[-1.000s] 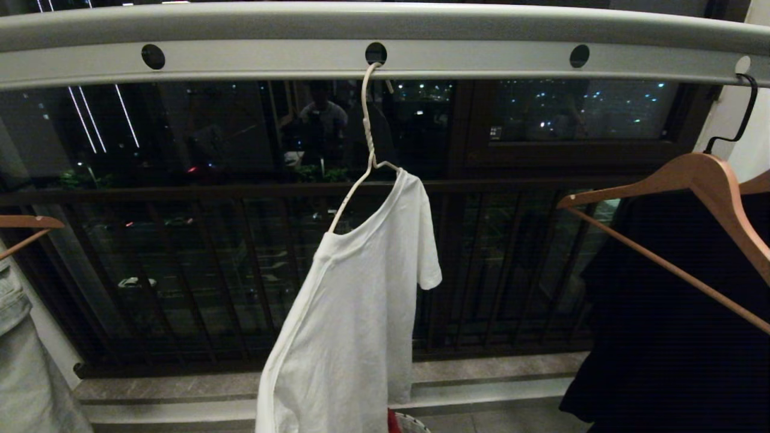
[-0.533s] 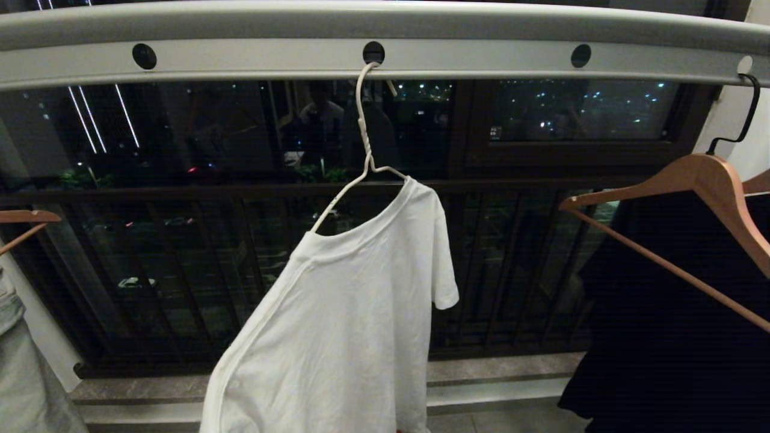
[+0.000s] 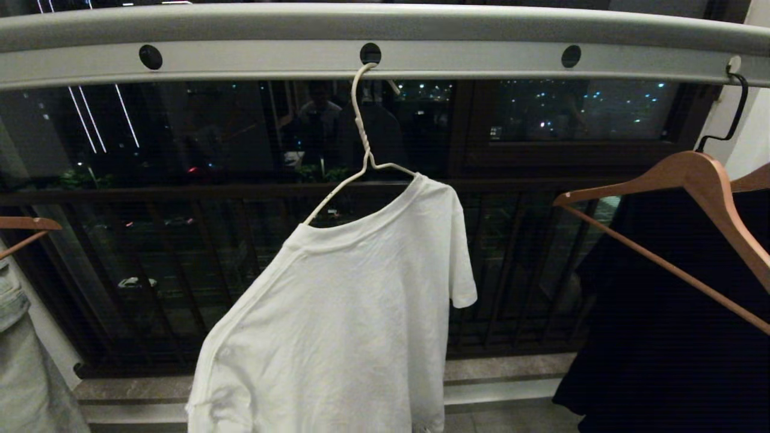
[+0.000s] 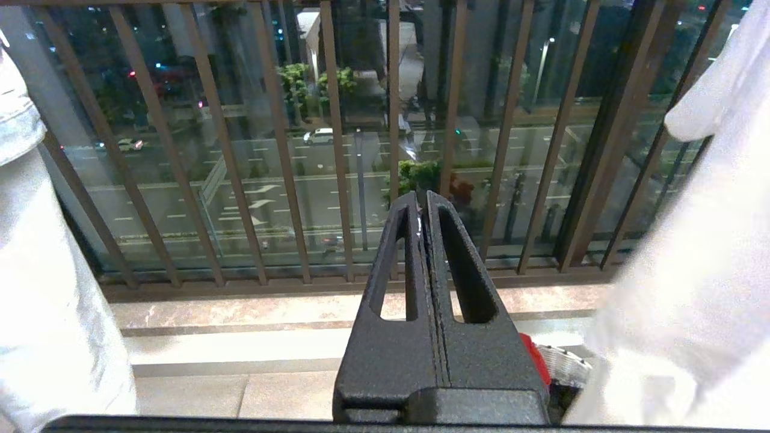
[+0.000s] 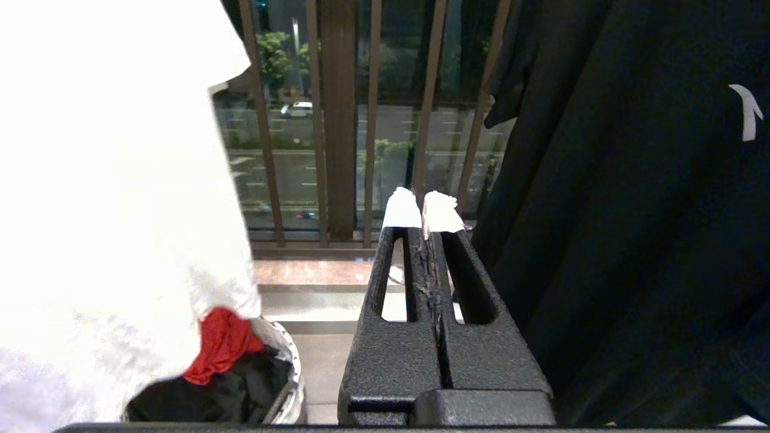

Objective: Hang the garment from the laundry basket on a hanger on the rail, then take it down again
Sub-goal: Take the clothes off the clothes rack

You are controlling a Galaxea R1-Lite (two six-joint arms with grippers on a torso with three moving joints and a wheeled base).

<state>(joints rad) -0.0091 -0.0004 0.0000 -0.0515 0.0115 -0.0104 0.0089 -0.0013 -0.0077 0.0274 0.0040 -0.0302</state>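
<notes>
The white garment [image 3: 349, 313] hangs on the cream wire hanger [image 3: 361, 144], whose hook sits in a hole of the grey rail [image 3: 385, 36]. The hanger is tilted, and its left wire arm shows bare above the collar. My left gripper [image 4: 423, 201] is shut and empty, low down to the left of the garment [image 4: 698, 270]. My right gripper [image 5: 421, 204], with white-taped tips, is shut and empty between the garment [image 5: 108, 180] and a black garment [image 5: 631, 210]. The laundry basket [image 5: 283, 361] stands on the floor below, holding red and dark cloth. Neither arm shows in the head view.
A black garment [image 3: 674, 313] hangs on a brown wooden hanger [image 3: 698, 180] at the right. A pale grey-green garment [image 3: 24, 355] and another wooden hanger [image 3: 24, 224] are at the left. Dark balcony railing bars [image 3: 180, 270] and a stone sill [image 3: 499, 367] lie behind.
The garment and hanger have swung round, so the shirt now shows broader and spreads further left and right. The basket edge at the bottom of the head view is now covered.
</notes>
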